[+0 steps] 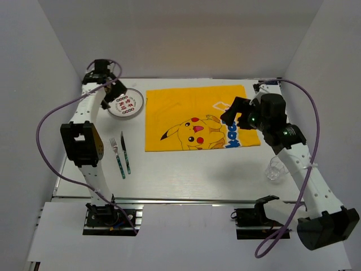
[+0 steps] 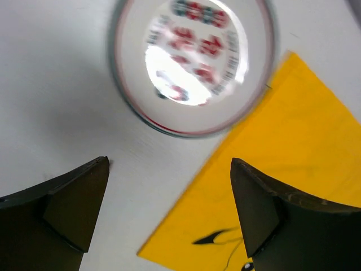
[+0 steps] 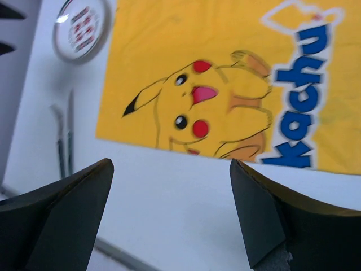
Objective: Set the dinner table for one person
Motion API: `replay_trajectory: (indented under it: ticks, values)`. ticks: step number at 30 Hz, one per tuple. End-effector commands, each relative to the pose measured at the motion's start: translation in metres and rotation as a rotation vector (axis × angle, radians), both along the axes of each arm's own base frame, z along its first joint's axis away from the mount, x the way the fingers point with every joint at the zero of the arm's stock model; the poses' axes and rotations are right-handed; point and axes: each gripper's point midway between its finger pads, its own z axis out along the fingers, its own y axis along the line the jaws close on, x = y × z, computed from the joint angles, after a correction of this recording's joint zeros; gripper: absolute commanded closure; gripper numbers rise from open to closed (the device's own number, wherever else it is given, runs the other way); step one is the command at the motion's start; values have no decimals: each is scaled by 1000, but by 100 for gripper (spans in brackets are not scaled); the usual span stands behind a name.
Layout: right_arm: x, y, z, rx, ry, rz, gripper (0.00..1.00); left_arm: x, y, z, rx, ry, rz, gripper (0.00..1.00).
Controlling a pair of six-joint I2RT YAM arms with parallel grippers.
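The white dinner table (image 1: 186, 169) bears a yellow Pikachu-print cloth (image 1: 197, 116) lying flat at the middle back. A round plate with red print (image 1: 125, 104) lies left of the cloth. A fork (image 1: 117, 157) and a knife (image 1: 126, 152) lie side by side at the front left. A clear glass (image 1: 275, 168) stands at the front right. My left gripper (image 1: 115, 90) is open and empty above the plate (image 2: 194, 62). My right gripper (image 1: 228, 116) is open and empty above the cloth's right part (image 3: 225, 73).
A metal rail (image 1: 169, 199) runs along the table's near edge. Grey walls close in the left, back and right sides. The right wrist view also shows the plate (image 3: 82, 25), the fork (image 3: 58, 135) and the knife (image 3: 70, 130).
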Motion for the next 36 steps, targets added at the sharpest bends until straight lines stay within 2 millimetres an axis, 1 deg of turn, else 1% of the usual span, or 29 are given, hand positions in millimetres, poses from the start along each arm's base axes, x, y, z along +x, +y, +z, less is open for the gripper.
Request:
replay_trajectory:
  ticks: [1, 2, 3, 4, 5, 6, 7, 8, 9, 10, 11, 12, 13, 14, 15, 17, 19, 20, 22, 23, 25, 27, 29, 30, 31, 32, 34, 35, 36]
  values:
    - [-21, 40, 7, 160, -20, 211, 11, -2, 30, -41, -159, 61, 84, 2]
    - [-34, 44, 10, 183, -30, 254, 11, 0, 39, -43, -175, 48, 114, 2]
    - [-43, 44, 12, 193, -41, 272, 11, 3, 54, -48, -179, 41, 146, 2]
    - [-49, 46, 14, 205, -41, 299, 11, 5, 59, -51, -179, 40, 157, 2]
    - [-56, 47, 18, 211, -49, 319, 11, 5, 64, -62, -180, 69, 170, 2]
    - [-64, 50, 18, 222, -43, 355, 11, 8, 69, -63, -182, 74, 182, 2]
    - [-67, 52, 19, 227, -45, 368, 11, 6, 77, -68, -185, 94, 200, 2]
    - [-71, 51, 22, 232, -57, 377, 11, 7, 76, -80, -189, 117, 201, 2]
    - [-75, 53, 21, 239, -53, 391, 11, 8, 82, -83, -191, 113, 208, 2]
    - [-78, 55, 23, 255, -60, 412, 11, 6, 85, -92, -194, 126, 214, 2]
    - [-83, 56, 26, 270, -66, 425, 11, 11, 83, -96, -209, 108, 202, 3]
    - [-85, 57, 27, 277, -72, 438, 11, 12, 88, -105, -210, 111, 210, 4]
    - [-90, 60, 24, 292, -65, 467, 11, 12, 82, -115, -241, 123, 187, 5]
    - [-92, 60, 27, 296, -81, 475, 11, 17, 86, -118, -252, 103, 188, 6]
    - [-93, 60, 27, 295, -84, 482, 11, 18, 84, -129, -260, 112, 183, 6]
    - [-95, 59, 25, 290, -74, 484, 11, 21, 85, -140, -285, 100, 174, 11]
    - [-97, 58, 23, 280, -70, 487, 11, 20, 83, -151, -295, 113, 180, 19]
    - [-99, 57, 24, 279, -72, 486, 11, 19, 82, -155, -300, 115, 181, 28]
    - [-100, 56, 24, 275, -78, 482, 11, 18, 82, -159, -302, 119, 188, 41]
    - [-101, 56, 24, 276, -79, 480, 11, 16, 82, -163, -302, 124, 193, 50]
    - [-102, 55, 25, 276, -77, 478, 11, 17, 82, -166, -307, 118, 199, 53]
    - [-103, 54, 28, 275, -76, 477, 11, 19, 82, -167, -312, 112, 201, 66]
    - [-105, 54, 30, 273, -78, 476, 11, 23, 83, -167, -309, 98, 199, 75]
    - [-107, 52, 32, 272, -84, 474, 11, 27, 82, -165, -317, 84, 196, 90]
    - [-108, 52, 33, 271, -87, 474, 11, 30, 80, -163, -329, 73, 190, 97]
    - [-109, 51, 34, 270, -87, 472, 11, 32, 80, -160, -335, 66, 190, 100]
    - [-110, 48, 34, 257, -89, 456, 11, 38, 77, -150, -353, 23, 178, 100]
    - [-110, 46, 33, 252, -84, 449, 11, 42, 76, -132, -355, -25, 162, 100]
    - [-109, 44, 35, 245, -92, 435, 11, 45, 75, -121, -361, -62, 154, 100]
